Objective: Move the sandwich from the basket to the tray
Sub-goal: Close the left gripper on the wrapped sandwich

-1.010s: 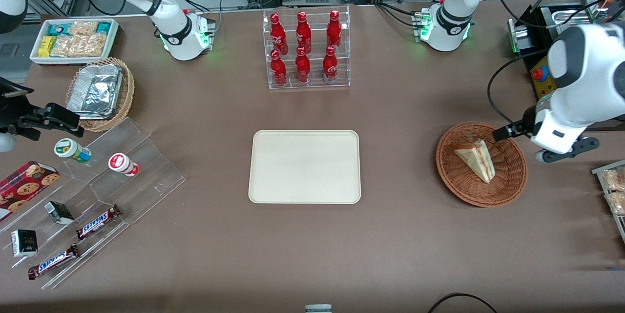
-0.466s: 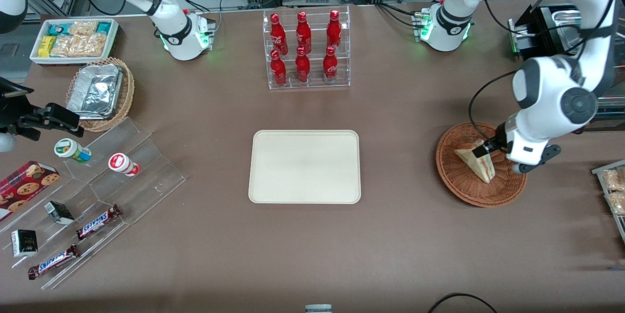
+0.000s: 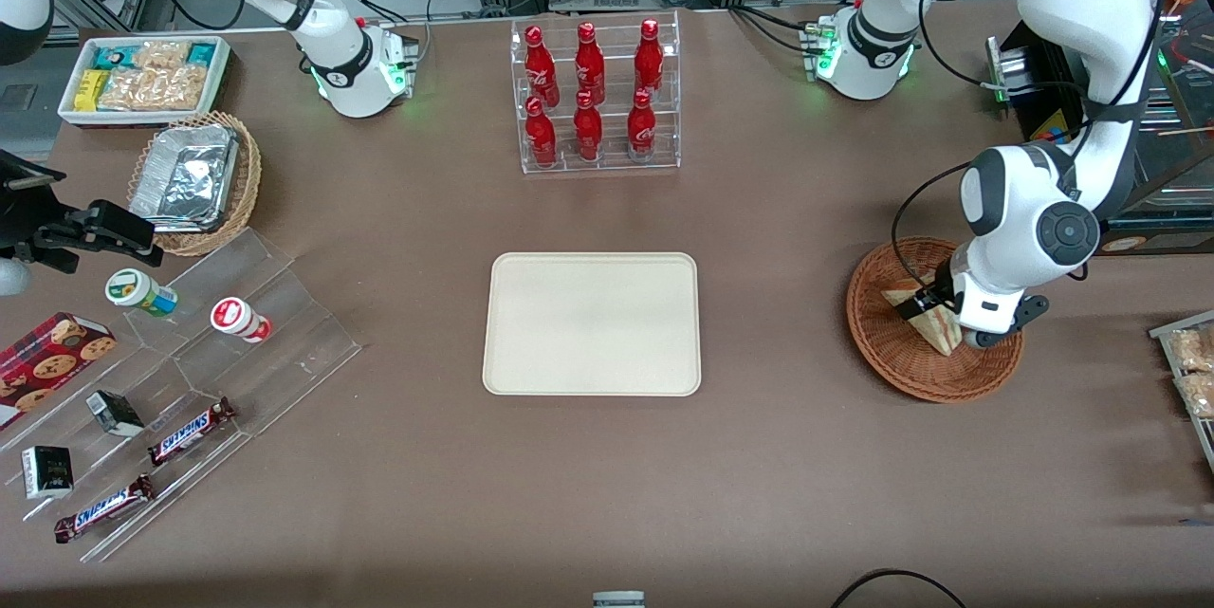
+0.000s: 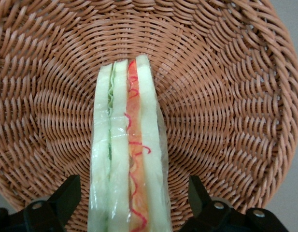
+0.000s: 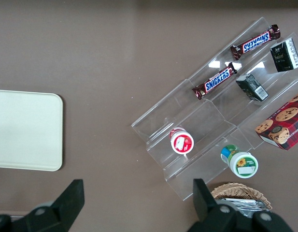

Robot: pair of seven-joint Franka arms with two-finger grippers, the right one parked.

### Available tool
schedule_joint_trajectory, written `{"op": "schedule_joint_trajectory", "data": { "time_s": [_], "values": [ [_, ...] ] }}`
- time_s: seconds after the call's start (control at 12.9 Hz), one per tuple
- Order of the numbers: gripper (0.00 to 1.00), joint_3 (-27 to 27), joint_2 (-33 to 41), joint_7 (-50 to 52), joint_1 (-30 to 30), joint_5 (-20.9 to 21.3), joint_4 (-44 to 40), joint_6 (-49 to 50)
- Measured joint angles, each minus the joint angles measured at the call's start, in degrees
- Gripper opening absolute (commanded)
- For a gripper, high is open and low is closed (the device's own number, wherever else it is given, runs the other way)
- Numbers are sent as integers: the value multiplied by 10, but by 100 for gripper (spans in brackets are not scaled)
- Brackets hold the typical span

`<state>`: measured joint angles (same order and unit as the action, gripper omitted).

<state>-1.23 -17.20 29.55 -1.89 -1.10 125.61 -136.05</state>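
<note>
Gripper [image 4: 128, 203] spread astride sandwich [image 4: 127, 159] in basket [image 4: 226, 111], wrist view alone showing clear gaps beside both fingers [image 4: 66, 195]

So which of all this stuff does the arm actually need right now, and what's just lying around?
In use: sandwich, basket, tray, gripper open astride the sandwich.

Lying about: cola bottles, Snickers bars, cookie box, foil trays, snack bin.

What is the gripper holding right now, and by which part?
Nothing yet. The gripper is open over the basket, one finger on each side of the sandwich with gaps showing; the sandwich lies in the basket.
</note>
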Motion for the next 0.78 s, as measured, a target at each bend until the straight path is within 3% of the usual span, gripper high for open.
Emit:
{"op": "schedule_joint_trajectory", "data": {
  "time_s": [0.16,0.23,0.31,0.54,0.78],
  "values": [
    [73,0,-6,0,0,0,0,-6],
    [50,0,-6,0,0,0,0,-6],
    [41,0,-6,0,0,0,0,-6],
    [25,0,-3,-2,0,1,-6,23],
    [24,6,23,-3,-5,1,-58,134]
  ]
}}
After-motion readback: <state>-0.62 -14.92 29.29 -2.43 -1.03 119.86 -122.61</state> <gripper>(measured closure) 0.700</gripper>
